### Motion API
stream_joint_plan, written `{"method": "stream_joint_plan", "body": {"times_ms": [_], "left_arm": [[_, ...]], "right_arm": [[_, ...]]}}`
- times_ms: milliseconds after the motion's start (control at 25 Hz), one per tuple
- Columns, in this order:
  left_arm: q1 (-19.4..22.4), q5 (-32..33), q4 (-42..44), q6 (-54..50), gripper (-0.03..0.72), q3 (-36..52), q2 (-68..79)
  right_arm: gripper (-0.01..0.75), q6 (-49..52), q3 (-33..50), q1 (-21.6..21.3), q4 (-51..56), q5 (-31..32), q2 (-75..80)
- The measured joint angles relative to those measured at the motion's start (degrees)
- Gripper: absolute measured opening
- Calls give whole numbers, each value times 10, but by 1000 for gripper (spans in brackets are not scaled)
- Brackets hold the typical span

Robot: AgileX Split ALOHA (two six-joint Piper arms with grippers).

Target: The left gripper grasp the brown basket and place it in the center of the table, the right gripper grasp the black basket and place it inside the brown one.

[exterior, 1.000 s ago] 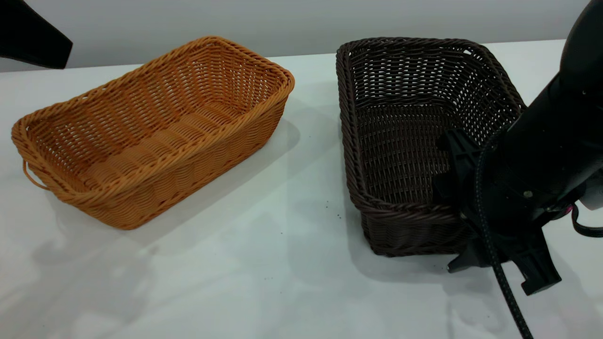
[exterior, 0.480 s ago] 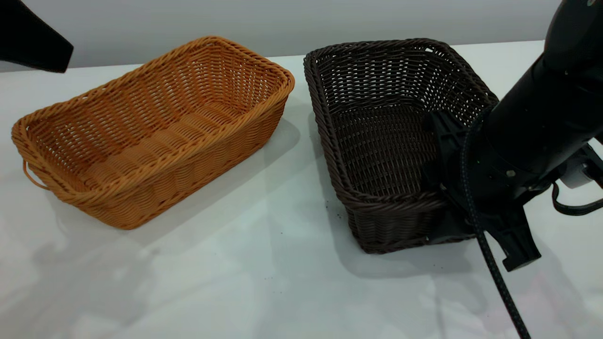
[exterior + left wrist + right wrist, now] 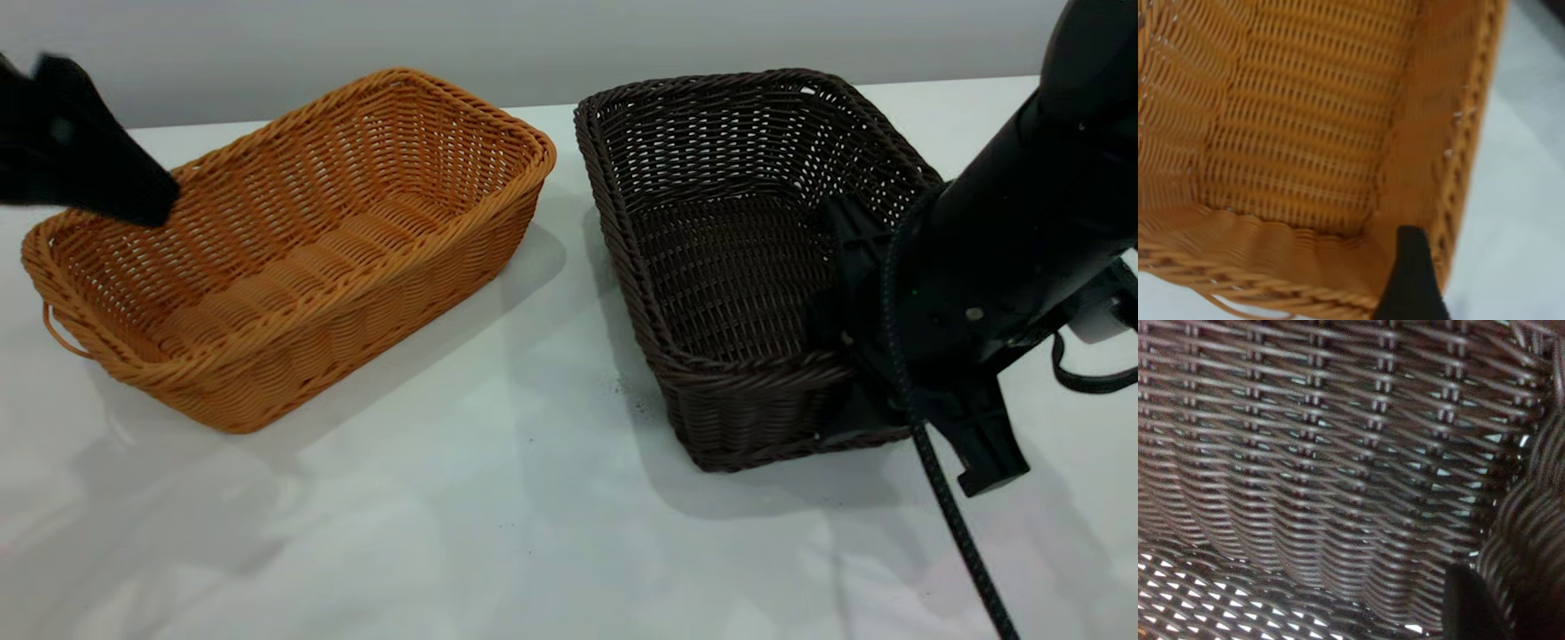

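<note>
The brown basket (image 3: 293, 240) sits on the white table (image 3: 498, 516) at the left. My left gripper (image 3: 116, 187) hovers over its left end, open. In the left wrist view one black finger (image 3: 1411, 283) hangs above the brown basket (image 3: 1305, 133), close to a corner wall. The black basket (image 3: 729, 258) stands to the right, a narrow gap from the brown one. My right gripper (image 3: 876, 382) is shut on its near right corner, one finger inside and one outside the wall. The right wrist view shows the dark weave (image 3: 1325, 467) and that inner finger (image 3: 1468, 607).
A grey wall runs behind the table's far edge. The right arm's braided cable (image 3: 960, 542) trails down over the table's near right part. Bare white table lies in front of both baskets and between them.
The right gripper has dragged the black basket left, toward the brown one, mostly in the first half second. The left gripper has come down and right, over the brown basket's left end.
</note>
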Motion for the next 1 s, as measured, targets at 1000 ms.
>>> {"method": "stream_joint_plan", "body": {"times_ms": [1000], "left_arm": [[-102, -48, 16, 75, 478, -138, 242]], "right_arm": [[228, -1, -13, -56, -183, 26, -121]]}}
